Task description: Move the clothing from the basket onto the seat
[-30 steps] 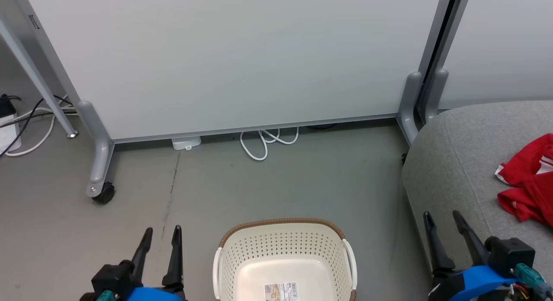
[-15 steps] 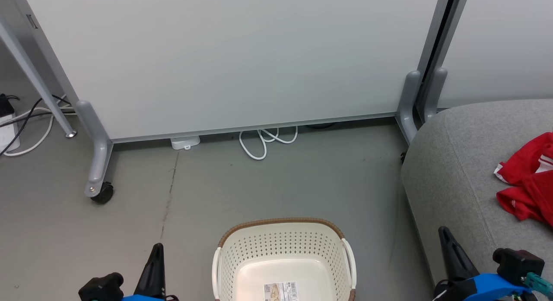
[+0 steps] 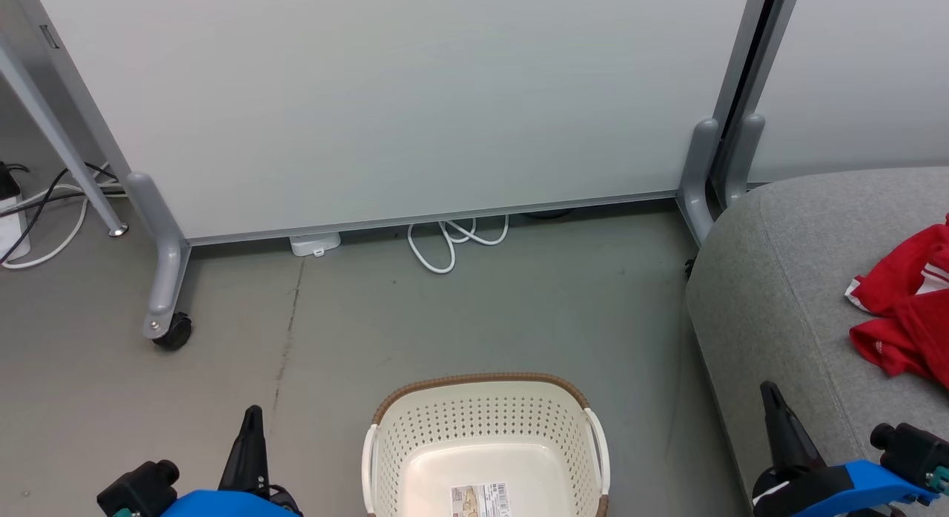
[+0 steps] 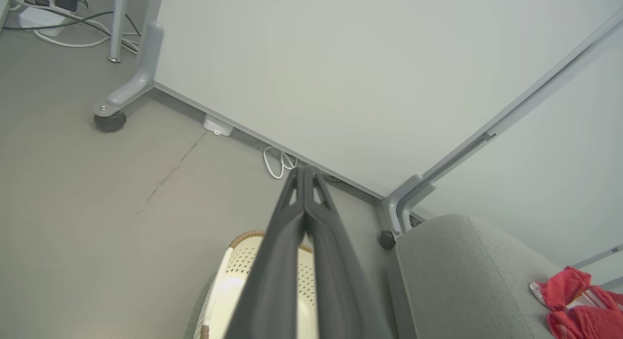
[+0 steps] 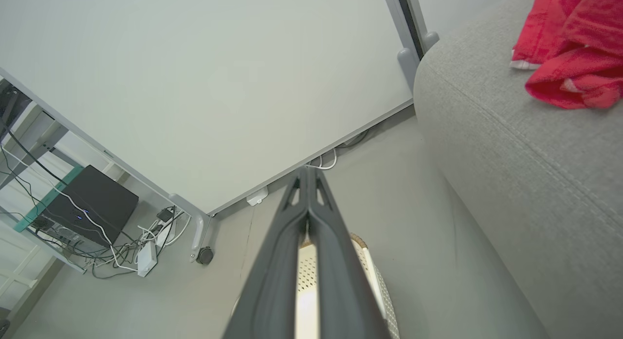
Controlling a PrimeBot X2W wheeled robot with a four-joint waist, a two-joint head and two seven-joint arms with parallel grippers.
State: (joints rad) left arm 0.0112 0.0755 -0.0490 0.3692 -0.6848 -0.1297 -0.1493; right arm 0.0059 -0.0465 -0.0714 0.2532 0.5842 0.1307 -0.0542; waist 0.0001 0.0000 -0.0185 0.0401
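Office or lab: wheeled partition panels (image 3: 371, 109), grey floor (image 3: 519, 309), loose cables (image 3: 461, 235), black electronics box (image 5: 95, 203)

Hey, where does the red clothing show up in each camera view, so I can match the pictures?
Head view: the clothing lies at the right edge, about mid-height, on the seat.
Left wrist view: the clothing is in the lower right corner.
Right wrist view: the clothing is in the upper right corner.
Shared landmark: the looped white cable at the foot of the partition.
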